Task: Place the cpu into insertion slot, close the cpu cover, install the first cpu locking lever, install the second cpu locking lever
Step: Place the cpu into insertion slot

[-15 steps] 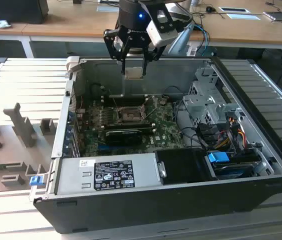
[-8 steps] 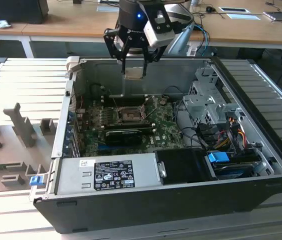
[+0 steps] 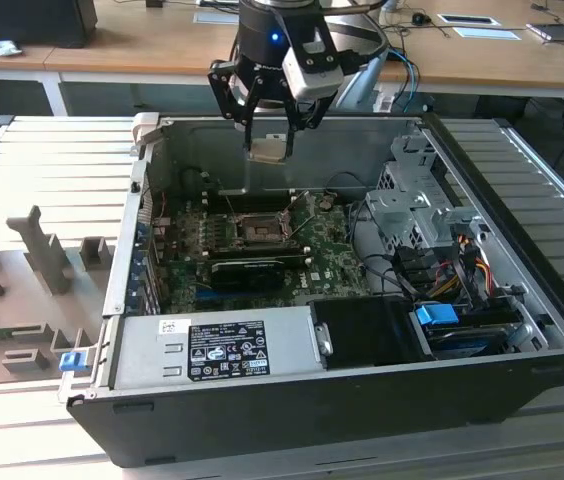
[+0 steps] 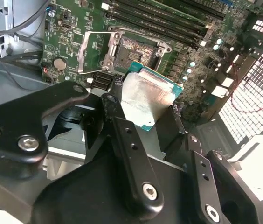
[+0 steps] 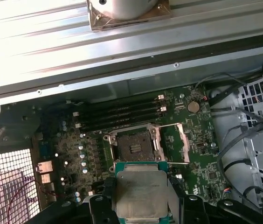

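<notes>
My gripper (image 3: 267, 148) hangs above the back of the open computer case and is shut on the cpu (image 3: 267, 151), a small square chip with a pale metal top. In both wrist views the cpu (image 5: 141, 191) (image 4: 146, 95) sits between the black fingers (image 4: 116, 106), held by two opposite edges. Below it on the green motherboard (image 3: 337, 262) lies the bare insertion slot (image 5: 133, 146) (image 4: 134, 48) (image 3: 259, 231). The cpu cover (image 5: 182, 142) (image 4: 90, 52) is swung open beside the slot. The chip is well above the slot and touches nothing else.
A black card (image 3: 247, 270) lies just in front of the slot, and memory slots (image 5: 117, 114) behind it. A power supply (image 3: 227, 348), a drive cage (image 3: 412, 205) and cables (image 3: 452, 270) stand in the case. Grey fixtures (image 3: 42, 250) stand at the exterior view's left.
</notes>
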{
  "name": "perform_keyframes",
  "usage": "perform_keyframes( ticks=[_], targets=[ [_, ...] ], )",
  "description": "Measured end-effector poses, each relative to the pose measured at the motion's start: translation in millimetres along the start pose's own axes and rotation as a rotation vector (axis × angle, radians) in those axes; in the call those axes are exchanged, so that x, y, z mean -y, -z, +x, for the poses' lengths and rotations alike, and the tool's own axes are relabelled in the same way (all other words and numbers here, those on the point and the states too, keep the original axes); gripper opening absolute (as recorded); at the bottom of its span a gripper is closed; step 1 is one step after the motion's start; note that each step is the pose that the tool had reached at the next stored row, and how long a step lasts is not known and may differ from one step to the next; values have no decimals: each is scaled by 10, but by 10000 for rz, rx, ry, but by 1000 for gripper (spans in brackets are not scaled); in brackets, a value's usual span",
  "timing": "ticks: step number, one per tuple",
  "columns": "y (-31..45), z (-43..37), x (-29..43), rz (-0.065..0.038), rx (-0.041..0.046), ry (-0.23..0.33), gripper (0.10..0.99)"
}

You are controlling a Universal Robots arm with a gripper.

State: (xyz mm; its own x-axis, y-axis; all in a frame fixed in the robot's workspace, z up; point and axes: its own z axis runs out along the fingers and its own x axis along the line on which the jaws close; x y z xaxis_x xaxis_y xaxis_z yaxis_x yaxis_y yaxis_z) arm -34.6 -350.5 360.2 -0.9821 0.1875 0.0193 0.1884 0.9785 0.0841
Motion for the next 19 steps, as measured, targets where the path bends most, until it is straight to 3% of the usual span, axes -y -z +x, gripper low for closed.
perform_keyframes(
  ticks=[19],
  targets=[
    [-12, 0, 1, -15, 57, -661, 533]
  ],
)
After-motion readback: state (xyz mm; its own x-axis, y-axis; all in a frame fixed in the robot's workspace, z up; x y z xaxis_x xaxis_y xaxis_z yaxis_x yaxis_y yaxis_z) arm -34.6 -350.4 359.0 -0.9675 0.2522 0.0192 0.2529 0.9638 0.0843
